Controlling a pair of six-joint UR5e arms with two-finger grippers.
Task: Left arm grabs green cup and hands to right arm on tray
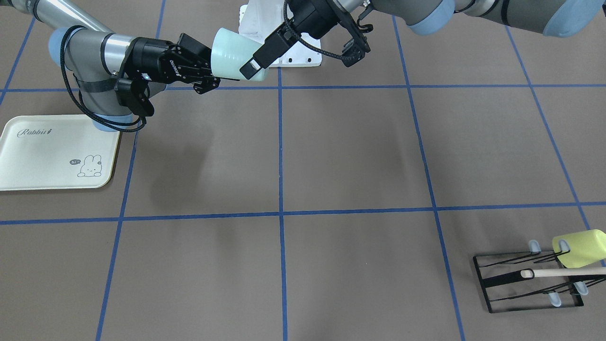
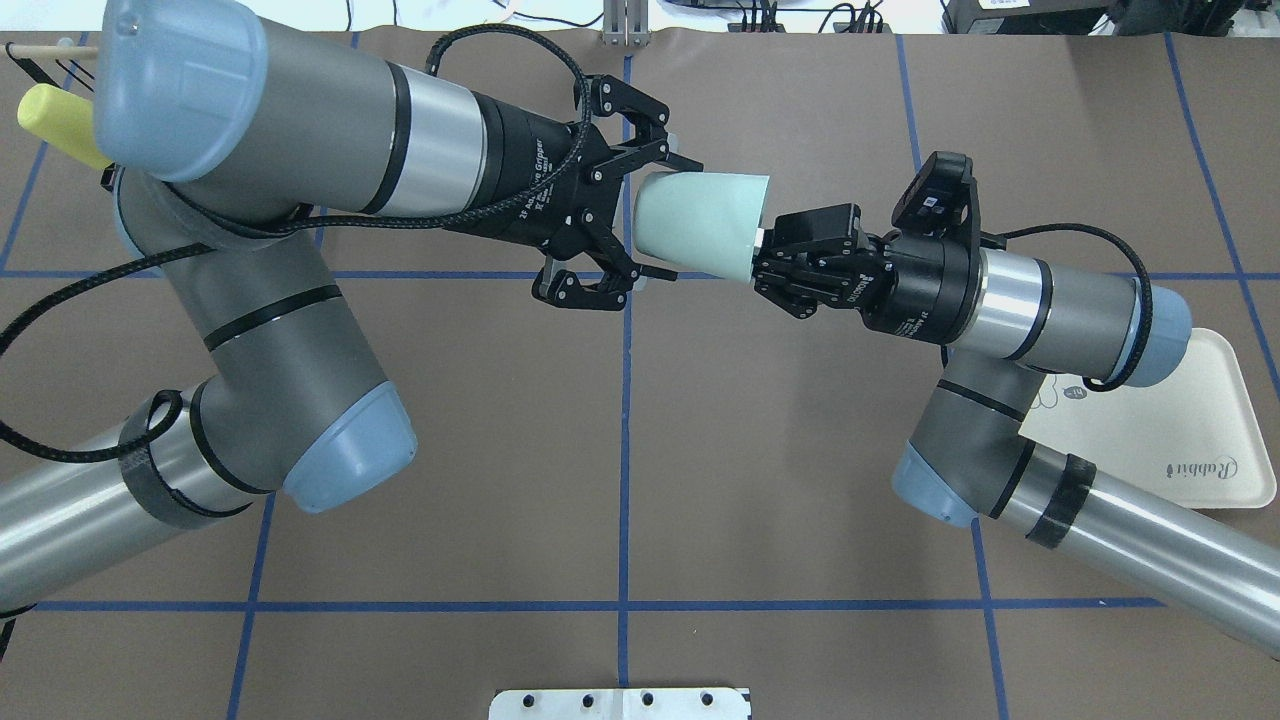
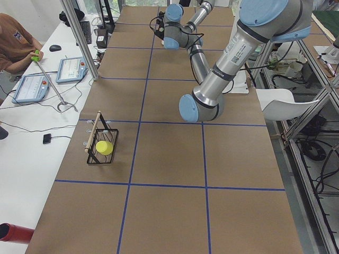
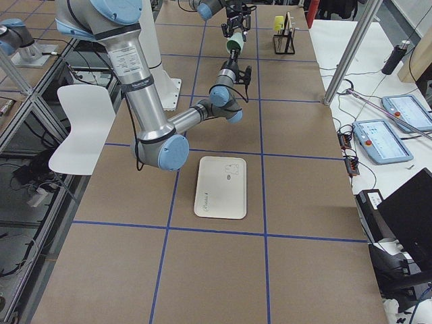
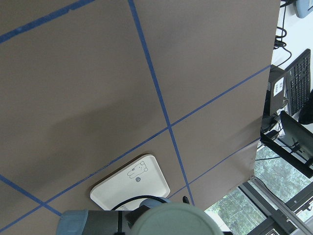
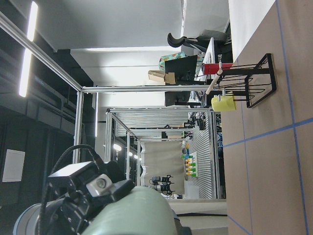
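The green cup (image 1: 229,54) (image 2: 700,225) hangs on its side in mid-air between both arms, mouth toward the right arm. My right gripper (image 1: 212,72) (image 2: 765,255) is shut on the cup's rim, one finger inside the mouth. My left gripper (image 1: 255,59) (image 2: 670,215) has its jaws spread on either side of the cup's base; it looks open, with a wide gap. The cup's base fills the bottom of the left wrist view (image 5: 171,220). The cream tray (image 1: 47,151) (image 2: 1200,420) lies on the table beside the right arm's elbow, with nothing on it.
A black wire rack (image 1: 530,279) with a yellow-green cup (image 1: 580,246) (image 2: 55,120) on it stands at the far corner on my left. A white base plate (image 1: 298,54) sits by the robot. The brown table has blue grid lines.
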